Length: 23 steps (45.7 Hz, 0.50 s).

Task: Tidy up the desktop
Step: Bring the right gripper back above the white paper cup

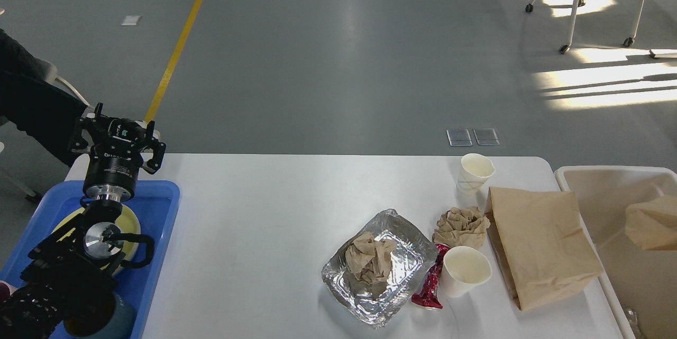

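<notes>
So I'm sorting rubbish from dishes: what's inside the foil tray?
Inside the foil tray on the desktop sits one crumpled brown paper wad. Bare foil shows around it; whatever lies beneath the wad is covered.

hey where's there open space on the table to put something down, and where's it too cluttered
The widest bare patch of the desktop runs from the blue tray across to the foil tray. The far strip left of the upper paper cup is bare too. It is crowded on the right, where crumpled paper, the red wrapper, the nearer cup and the paper bag sit close together.
</notes>
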### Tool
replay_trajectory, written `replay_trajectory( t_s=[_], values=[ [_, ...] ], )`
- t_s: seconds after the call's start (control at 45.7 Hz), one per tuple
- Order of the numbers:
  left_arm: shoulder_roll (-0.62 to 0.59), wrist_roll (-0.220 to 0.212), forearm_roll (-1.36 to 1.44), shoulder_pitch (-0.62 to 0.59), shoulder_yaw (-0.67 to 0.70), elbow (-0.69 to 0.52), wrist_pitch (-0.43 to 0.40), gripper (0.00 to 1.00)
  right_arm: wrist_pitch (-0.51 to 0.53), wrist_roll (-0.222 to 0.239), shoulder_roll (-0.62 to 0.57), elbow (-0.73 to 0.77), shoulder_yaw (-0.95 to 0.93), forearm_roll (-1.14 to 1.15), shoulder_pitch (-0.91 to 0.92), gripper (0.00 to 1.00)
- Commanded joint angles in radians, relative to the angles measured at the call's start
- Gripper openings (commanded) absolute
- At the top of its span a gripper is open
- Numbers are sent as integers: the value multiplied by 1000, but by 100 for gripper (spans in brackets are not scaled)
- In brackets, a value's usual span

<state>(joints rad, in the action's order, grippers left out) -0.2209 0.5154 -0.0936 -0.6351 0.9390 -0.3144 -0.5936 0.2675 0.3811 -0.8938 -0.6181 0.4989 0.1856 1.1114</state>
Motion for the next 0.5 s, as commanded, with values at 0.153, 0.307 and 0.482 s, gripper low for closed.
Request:
replay_trajectory(
  t_s=[0.153, 0.307, 0.482],
  values=[
    [0, 0, 0, 0, 0, 0, 0, 97, -85, 2, 113, -3, 15, -5, -38, 100],
    [0, 0, 0, 0, 0, 0, 0, 97, -105, 4, 193, -3, 3, -3, 8, 100],
    [0, 0, 0, 0, 1, 0, 0, 97, -93, 2, 289, -20, 156, -11, 201, 100]
  ],
)
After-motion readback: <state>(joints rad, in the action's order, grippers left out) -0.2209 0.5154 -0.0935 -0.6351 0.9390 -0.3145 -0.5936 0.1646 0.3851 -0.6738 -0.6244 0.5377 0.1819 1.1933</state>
